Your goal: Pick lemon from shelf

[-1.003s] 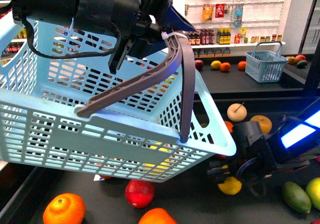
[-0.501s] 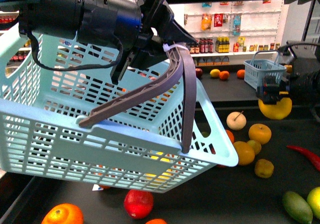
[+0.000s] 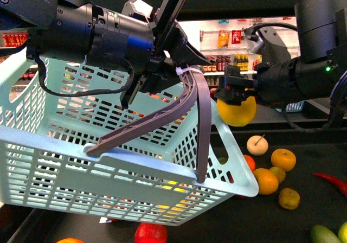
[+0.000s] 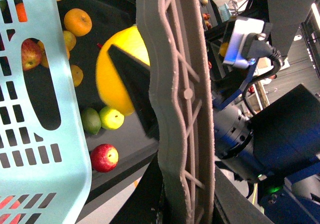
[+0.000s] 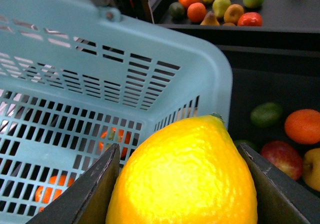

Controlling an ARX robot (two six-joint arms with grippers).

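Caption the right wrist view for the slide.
Right claw shut on the lemon, held close to the light blue basket's corner above the black shelf.

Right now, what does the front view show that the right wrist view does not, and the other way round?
Only the front view shows the left gripper, which holds the light blue basket up by its grey handle, plus the right arm, a red chili and the white wall shelving. Only the right wrist view shows the lemon's pebbled rind close up, with one dark jaw on each side. Both show the lemon in the right gripper and the basket.
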